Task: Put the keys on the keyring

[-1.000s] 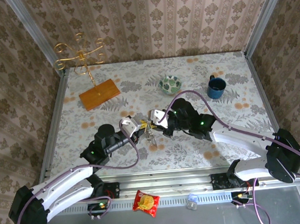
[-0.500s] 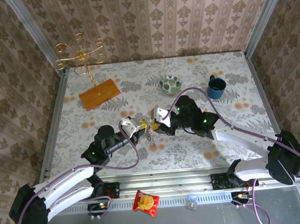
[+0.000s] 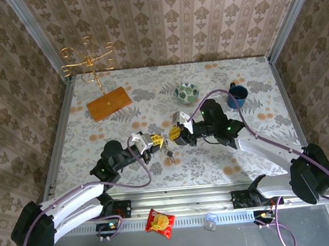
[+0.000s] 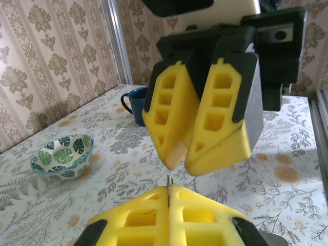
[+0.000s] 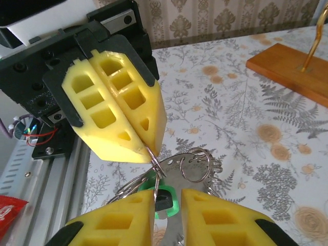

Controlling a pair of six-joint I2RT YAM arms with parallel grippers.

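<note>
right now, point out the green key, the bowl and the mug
green key [image 5: 175, 205], right wrist view, edge of its green head
bowl [image 4: 64, 169], left wrist view, outer wall
mug [image 4: 134, 110], left wrist view, side wall

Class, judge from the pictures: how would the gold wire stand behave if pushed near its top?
The gold wire stand rises tall on a thin stem, so a high push would probably tip it. Its flat wooden base looks broad, so a low push likely slides it. The thin wire might flex.

Lab booth: wallpaper panels [image 3: 173, 19], aluminium frame [image 3: 38, 39].
</note>
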